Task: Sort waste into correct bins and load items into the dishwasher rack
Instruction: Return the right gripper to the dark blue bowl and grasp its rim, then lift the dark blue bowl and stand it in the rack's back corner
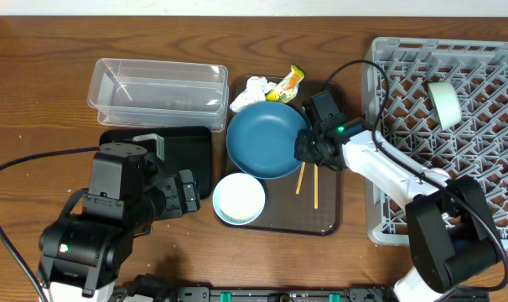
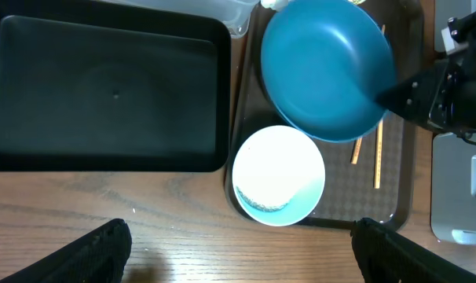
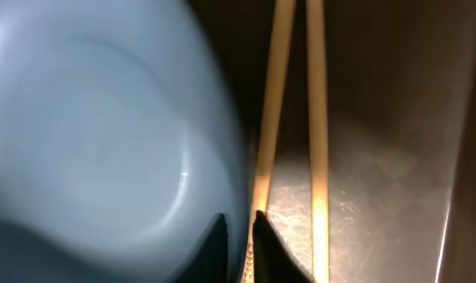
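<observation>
Two items racked: a pale vessel (image 1: 444,102) lies on its side among the pegs of the dishwasher rack (image 1: 489,75); I cannot tell whether it is a bowl or a cup. The pink cup is there too, partly hidden by the right arm.
In hand: the dark-blue bowl (image 1: 262,138) sits tilted over the tray (image 1: 321,214). The right hand (image 1: 303,144) has its fingers clenched on the bowl's rim, on the side nearest the rack.
Left hand: the left hand (image 1: 189,195) is released, its fingers spread wide and grasping nothing. It hovers over the table (image 1: 36,84) just beside the black tub (image 1: 183,147).
Waiting on the tray: a pale bowl (image 1: 239,199), white inside with a mint-green edge, stands at the near left corner. The chopsticks (image 1: 308,180) lie flat just beside the dark-blue bowl, close to the right hand's fingertips.
Waste: the tissue (image 1: 251,89) and the snack wrapper (image 1: 287,82) lie at the tray's far edge, near each other and outside both bins.
Bins: the clear tub (image 1: 158,88) and the black tub stand left of the tray, with nothing visible in either.
Rice: white grains fill the pale bowl.
Progress: the task looks to be in its early part. Rack loading is under way with the dark-blue bowl, and waste sorting has not begun.
Left to do: rack the dark-blue bowl, the pale bowl and the chopsticks, then bin the tissue and the wrapper.
</observation>
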